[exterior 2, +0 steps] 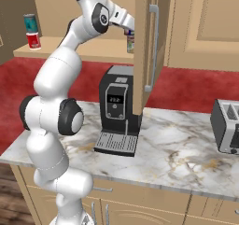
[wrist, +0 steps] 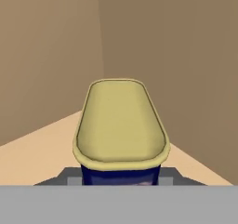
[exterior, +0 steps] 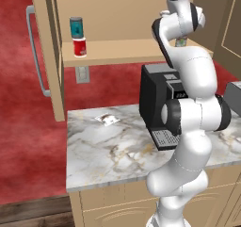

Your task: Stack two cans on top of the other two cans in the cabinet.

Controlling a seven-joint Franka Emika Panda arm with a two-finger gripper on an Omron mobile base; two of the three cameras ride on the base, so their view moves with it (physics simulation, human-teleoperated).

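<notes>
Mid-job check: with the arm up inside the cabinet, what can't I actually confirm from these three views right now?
- Tool: in the left base view the arm's wrist blocks it; in the right base view the open cabinet door covers it. Open or shut, cannot tell.
- Pale silvery can: a sliver shows beside the door edge; whether the dark blue can sits on it is unclear.
- Hand view: the yellow top hides the dark blue can's body.
</notes>
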